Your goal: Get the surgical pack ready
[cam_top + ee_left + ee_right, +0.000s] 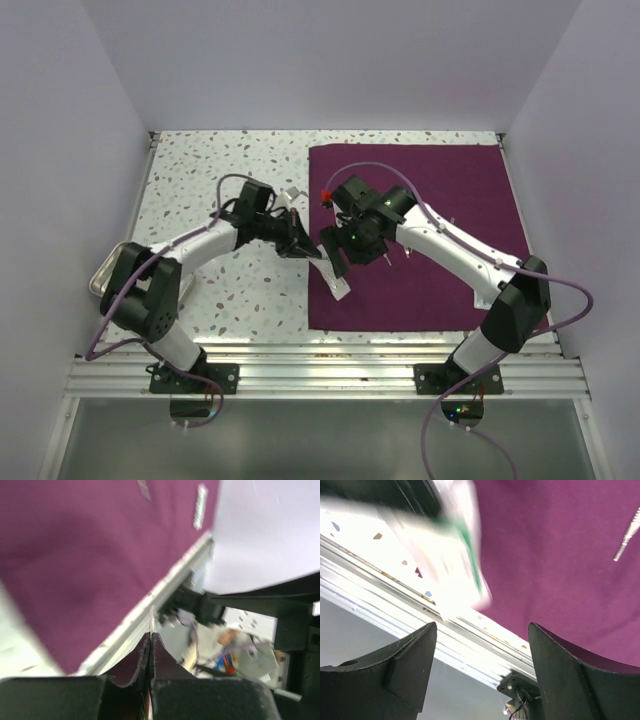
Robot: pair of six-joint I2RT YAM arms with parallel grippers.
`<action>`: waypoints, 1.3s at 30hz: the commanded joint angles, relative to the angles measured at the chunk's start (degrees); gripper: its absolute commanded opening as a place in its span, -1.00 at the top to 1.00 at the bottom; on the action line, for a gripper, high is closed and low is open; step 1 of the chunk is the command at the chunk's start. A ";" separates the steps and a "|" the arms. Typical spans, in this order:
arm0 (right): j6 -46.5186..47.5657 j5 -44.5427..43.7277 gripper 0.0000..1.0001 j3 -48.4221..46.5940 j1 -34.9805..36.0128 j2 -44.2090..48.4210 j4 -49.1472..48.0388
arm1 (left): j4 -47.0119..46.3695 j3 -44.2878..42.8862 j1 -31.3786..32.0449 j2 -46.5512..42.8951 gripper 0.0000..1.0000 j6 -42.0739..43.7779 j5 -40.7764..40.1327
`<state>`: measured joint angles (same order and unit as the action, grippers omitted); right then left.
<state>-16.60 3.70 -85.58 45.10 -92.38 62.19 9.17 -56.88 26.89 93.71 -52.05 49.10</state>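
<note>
Top view: fixed, high above and behind the robot, looking steeply down over the whole bench [220, 170].
Left wrist view: close behind the left claw [150, 645], rolled sideways, facing the purple cloth [75, 545] and near rail [165, 582]; blurred.
Right wrist view: close behind the right claw [482, 630], facing down at cloth, bench and rail.
Shared: all three take in the cloth's near edge and the rail.

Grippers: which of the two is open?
The right gripper, its jaws spread wide over the maroon cloth; the left gripper has its jaws pressed together.
</note>
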 commanded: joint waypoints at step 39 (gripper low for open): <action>4.74 13.35 -0.61 11.05 -1.51 13.01 -4.01 | 45.32 -10.62 -49.13 -14.61 1.00 41.15 -45.85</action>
<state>-12.91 16.01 -73.69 43.57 -80.60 58.67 57.74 -67.77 -21.74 79.75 -13.93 -0.38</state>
